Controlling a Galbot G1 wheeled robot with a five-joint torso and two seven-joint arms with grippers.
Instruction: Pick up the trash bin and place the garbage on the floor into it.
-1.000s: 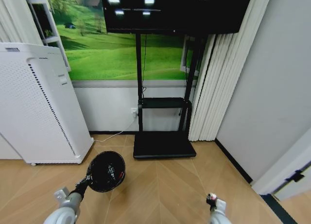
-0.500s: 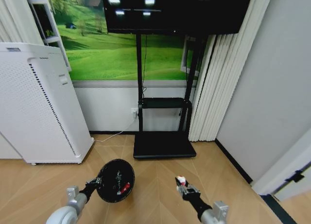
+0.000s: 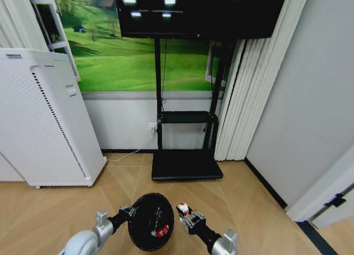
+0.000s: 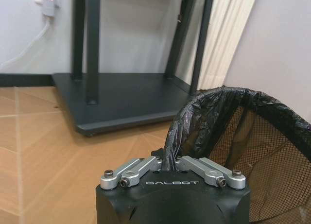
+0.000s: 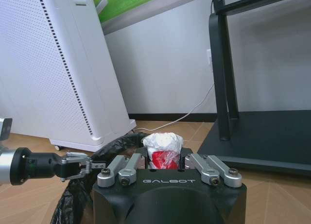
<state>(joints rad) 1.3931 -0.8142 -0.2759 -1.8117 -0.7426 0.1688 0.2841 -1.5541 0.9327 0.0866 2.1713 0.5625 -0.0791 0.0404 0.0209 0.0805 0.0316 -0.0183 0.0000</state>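
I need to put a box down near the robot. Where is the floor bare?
Bare wood lies right of the TV stand base, toward the curtain and grey wall, and left front, below the white appliance. Crowded: centre front, where the left gripper holds the trash bin beside the right gripper with red-and-white garbage.

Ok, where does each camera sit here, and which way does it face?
Head view: high, looking forward and down; both arms show, left gripper on the trash bin, right gripper beside it.
Left wrist view: looks along its fingers, clamped on the bin rim.
Right wrist view: looks along its fingers, holding red-and-white garbage.
Shared: bin, TV stand base.
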